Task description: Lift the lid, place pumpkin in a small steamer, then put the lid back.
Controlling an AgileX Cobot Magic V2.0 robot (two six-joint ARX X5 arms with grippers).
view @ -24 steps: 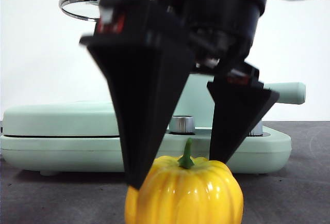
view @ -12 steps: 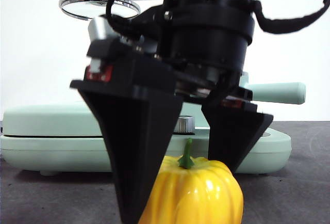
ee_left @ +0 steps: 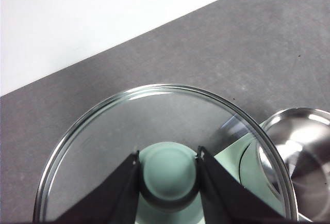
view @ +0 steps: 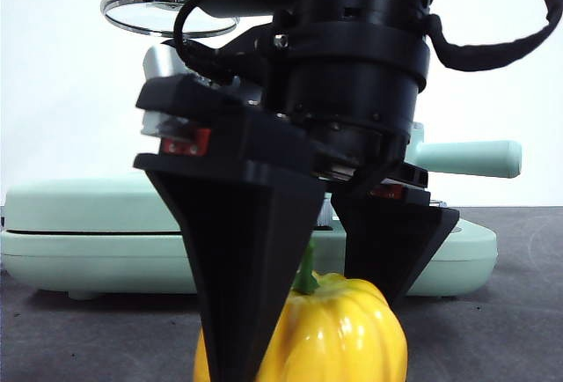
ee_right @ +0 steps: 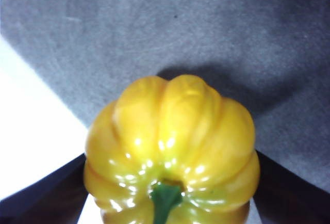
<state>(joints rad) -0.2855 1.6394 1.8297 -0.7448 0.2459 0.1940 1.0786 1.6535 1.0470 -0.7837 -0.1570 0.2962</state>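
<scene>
The right gripper (view: 308, 312) has its 2 jaws pressed against the sides of the pumpkin (view: 339, 329) on the grey table (view: 493, 329). The left gripper (ee_left: 168, 170) clamps the lid (ee_left: 103, 131) by its knob (ee_left: 168, 171) — held high beside the open steamer (ee_left: 299, 157).

glossy pumpkin (ee_right: 172, 146), clear glass lid (ee_left: 154, 131)

You are looking at a staged robot test bench, not a home kitchen. A plain dark grey mat (ee_right: 247, 33) covers the table, and a bare white backdrop (view: 53, 91) stands behind it. The only kitchen item is a mint-green countertop cooker (view: 97, 224) set out as a prop, and big black robot jaws fill your front view.
</scene>
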